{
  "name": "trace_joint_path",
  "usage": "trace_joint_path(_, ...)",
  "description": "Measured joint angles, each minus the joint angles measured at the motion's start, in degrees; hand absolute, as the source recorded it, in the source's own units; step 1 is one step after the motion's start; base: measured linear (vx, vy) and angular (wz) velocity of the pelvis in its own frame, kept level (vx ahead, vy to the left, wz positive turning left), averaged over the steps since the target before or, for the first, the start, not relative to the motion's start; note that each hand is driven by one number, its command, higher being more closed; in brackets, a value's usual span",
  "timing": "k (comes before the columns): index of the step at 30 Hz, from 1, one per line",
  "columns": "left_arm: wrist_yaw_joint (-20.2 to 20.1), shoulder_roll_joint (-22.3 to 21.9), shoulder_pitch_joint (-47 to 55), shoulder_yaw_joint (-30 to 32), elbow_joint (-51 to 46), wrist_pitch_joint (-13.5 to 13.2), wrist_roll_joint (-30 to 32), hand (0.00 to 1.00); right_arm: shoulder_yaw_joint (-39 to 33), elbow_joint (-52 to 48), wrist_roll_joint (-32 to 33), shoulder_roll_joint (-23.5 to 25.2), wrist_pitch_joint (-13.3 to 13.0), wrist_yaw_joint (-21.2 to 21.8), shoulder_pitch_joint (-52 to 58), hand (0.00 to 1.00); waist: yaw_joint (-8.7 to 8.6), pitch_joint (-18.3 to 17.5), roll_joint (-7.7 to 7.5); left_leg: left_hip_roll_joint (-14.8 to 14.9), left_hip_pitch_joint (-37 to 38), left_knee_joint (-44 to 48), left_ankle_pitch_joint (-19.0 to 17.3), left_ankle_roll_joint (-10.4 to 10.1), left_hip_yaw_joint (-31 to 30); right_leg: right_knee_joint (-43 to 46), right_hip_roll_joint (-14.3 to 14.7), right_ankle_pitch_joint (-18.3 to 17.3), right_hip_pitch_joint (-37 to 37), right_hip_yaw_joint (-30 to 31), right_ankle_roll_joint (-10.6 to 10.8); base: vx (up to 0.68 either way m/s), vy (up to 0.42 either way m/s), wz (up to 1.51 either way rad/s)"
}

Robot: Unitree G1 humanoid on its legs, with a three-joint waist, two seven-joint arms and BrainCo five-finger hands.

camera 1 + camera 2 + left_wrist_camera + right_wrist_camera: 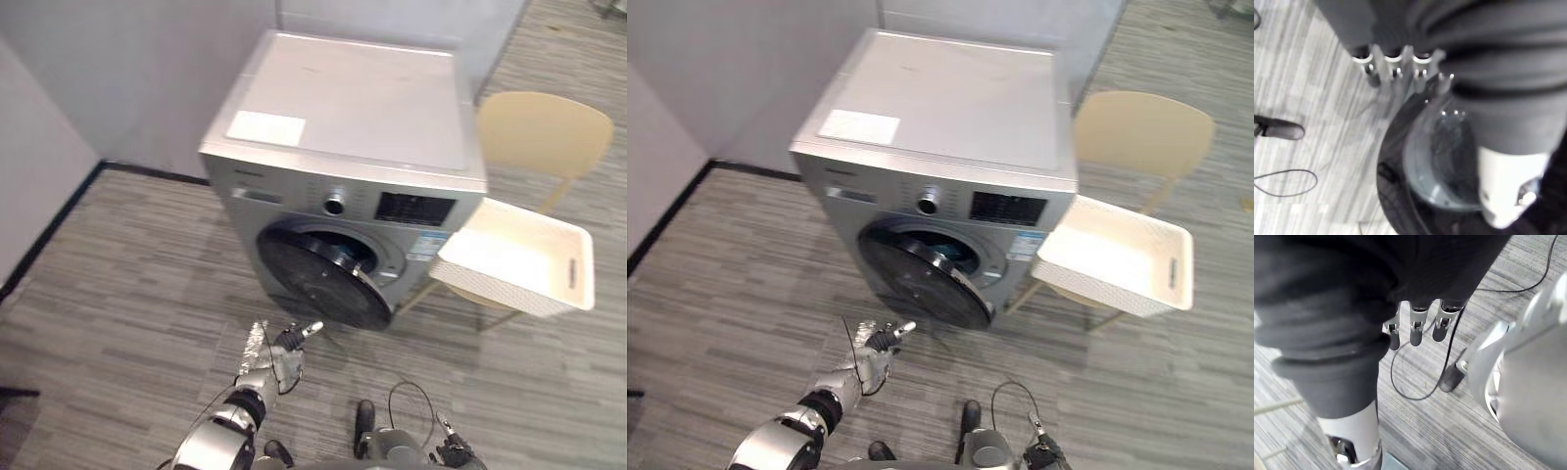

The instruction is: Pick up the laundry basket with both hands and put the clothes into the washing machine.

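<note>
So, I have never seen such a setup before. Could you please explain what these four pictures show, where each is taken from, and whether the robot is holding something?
This is a humanoid robot with two hands. The two wide pictures come from the cameras in its head, looking down. The two close ones come from cameras on its wrists.

In front of it stands a silver washing machine, and its dark round door seems to be ajar. To the right of it, a white laundry basket rests on a beige chair.

The left hand reaches towards the door with straight fingers, close to it, and holds nothing. The right hand hangs low above the floor with relaxed fingers, also empty. The basket is already emptied and set back down.
</note>
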Motion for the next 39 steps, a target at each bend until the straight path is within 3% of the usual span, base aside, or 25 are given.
trace_joint_path(3,1.42,2.63,-5.87,9.61,2.63,-0.34,0.02,0.00,-2.08,-3.91,-0.08,-0.27,-0.55,1.48,1.84,0.00,-2.09,0.10,-0.21,1.14,-0.01,-0.38,0.42,-0.74,5.15,-1.38,2.37,1.82,-2.58,4.75,-1.49,-0.04,-0.145,-1.01)
trace_joint_path(5,2.87,8.17,-14.42,15.39,4.51,-1.15,-0.10,0.00,-3.71,-6.47,-0.06,-1.60,-1.28,2.16,1.92,0.00,-4.92,1.36,-0.85,1.72,-2.52,0.14,0.45,-0.73,9.16,-0.77,3.51,3.26,-7.40,8.84,-1.97,-0.05,-0.085,-0.99)
trace_joint_path(6,3.12,9.70,-16.57,17.02,4.62,-1.38,-0.13,0.00,-4.39,-7.09,-0.05,-1.94,-1.26,2.26,1.74,0.00,-5.41,1.79,-1.20,1.78,-3.26,0.23,0.45,-0.73,10.07,-0.78,3.67,3.71,-8.73,9.92,-1.91,-0.06,-0.052,-1.04)
trace_joint_path(7,4.92,12.46,-20.16,21.61,8.25,0.02,-0.58,0.00,-6.25,-7.48,-0.05,-2.83,-1.67,2.30,0.85,0.00,-5.97,2.72,-1.65,1.65,-4.50,0.32,0.41,-0.78,12.51,-0.80,4.12,5.06,-11.28,11.99,-1.61,-0.08,-0.012,-0.89)
trace_joint_path(8,4.89,13.89,-20.68,23.67,8.52,-0.32,-0.72,0.00,-7.20,-7.38,0.02,-3.20,-1.87,2.31,-0.01,0.00,-6.29,3.57,-2.10,1.54,-4.77,0.37,0.32,-0.91,13.71,-0.80,4.29,5.53,-12.14,13.07,-1.30,-0.13,0.015,-1.26)
trace_joint_path(9,5.79,17.03,-22.46,29.63,8.43,-0.48,-2.04,0.00,-9.39,-7.39,0.23,-3.71,-3.08,2.38,-1.37,0.00,-7.15,4.96,-2.94,1.80,-7.08,0.86,-0.04,-1.29,17.06,-0.87,5.13,7.84,-16.14,16.05,1.84,-0.12,0.040,-1.02)
trace_joint_path(11,7.93,17.23,-25.64,32.89,8.41,0.28,-3.98,0.00,-11.16,-7.52,1.45,-3.40,-3.46,2.37,-0.42,0.00,-6.96,5.36,-3.39,2.56,-10.64,2.91,-1.21,-0.98,18.37,-1.71,5.06,9.60,-19.23,18.33,2.14,-0.10,0.035,-0.49)
trace_joint_path(16,9.79,17.20,-28.37,32.66,7.53,0.41,-9.19,0.00,-13.73,-8.50,5.27,-1.36,-3.45,2.47,0.19,0.00,-4.40,5.80,-3.60,5.12,-13.50,6.41,-2.18,-1.00,19.25,-1.91,6.34,14.16,-21.97,17.80,2.50,-0.12,0.040,-0.13)
trace_joint_path(21,11.58,15.79,-29.16,30.69,3.36,0.00,-12.56,0.00,-10.99,-12.17,7.93,-0.24,-3.37,2.50,0.28,0.00,-2.44,5.89,-3.73,8.22,-16.35,12.87,-5.00,-0.30,18.12,-2.04,6.24,15.04,-22.61,17.96,2.95,-0.10,0.067,0.09)
trace_joint_path(24,12.37,13.30,-26.74,30.88,-2.90,-1.63,-12.56,0.00,-6.07,-16.83,8.05,-0.04,-3.53,2.77,0.00,0.00,-0.81,5.93,-3.73,10.08,-17.14,17.48,-6.85,0.33,17.45,-2.29,6.08,14.85,-21.73,17.72,3.11,-0.05,0.043,0.10)
trace_joint_path(25,10.91,11.19,-21.83,30.71,-9.93,-4.55,-12.34,0.00,-4.78,-18.26,8.01,0.72,-3.68,3.23,-0.08,0.00,-1.12,5.98,-3.76,10.46,-16.83,19.07,-7.38,0.37,15.60,-3.30,5.52,13.11,-19.32,16.55,2.90,-0.01,0.011,0.49)
trace_joint_path(27,9.28,7.82,-16.15,30.03,-18.35,-7.32,-11.23,0.00,-4.65,-17.90,7.82,1.49,-4.17,3.60,0.50,0.00,-0.94,6.11,-3.34,9.97,-15.69,19.92,-7.46,0.45,12.72,-3.95,4.55,10.27,-15.74,14.45,-0.07,0.02,-0.015,0.75)
trace_joint_path(29,8.56,4.91,-9.56,28.40,-24.73,-9.94,-8.15,0.00,-4.46,-17.07,7.56,1.99,-4.54,3.66,0.63,0.00,-0.88,5.88,-2.03,9.60,-14.65,19.23,-7.31,0.29,10.26,-3.89,4.13,9.28,-13.34,12.14,-0.46,0.02,0.000,0.71)
trace_joint_path(31,8.63,-0.01,1.62,25.78,-28.46,-11.84,-2.86,0.00,-4.16,-13.56,6.50,1.82,-5.14,3.57,0.78,0.00,-0.36,4.34,0.35,7.24,-12.71,15.89,-6.13,0.22,6.43,-3.91,2.75,7.89,-9.98,8.94,-1.12,0.05,0.047,0.83)
trace_joint_path(34,8.80,-5.69,16.37,25.10,-26.81,-11.57,2.22,0.00,-2.67,-10.58,4.46,1.83,-5.18,2.99,0.82,0.00,1.68,2.50,2.61,3.89,-9.00,10.40,-3.90,0.35,3.55,-4.21,0.89,6.65,-5.88,5.61,-0.44,0.10,0.112,0.66)
trace_joint_path(39,8.39,-5.26,28.47,26.41,-11.65,-10.05,9.79,0.00,-2.11,-4.39,1.11,1.39,-5.06,2.03,0.29,0.00,4.55,-0.92,3.17,-0.12,-4.65,4.29,-1.43,1.64,-3.32,-4.35,-1.72,4.84,0.68,-1.11,0.98,0.08,0.121,0.79)
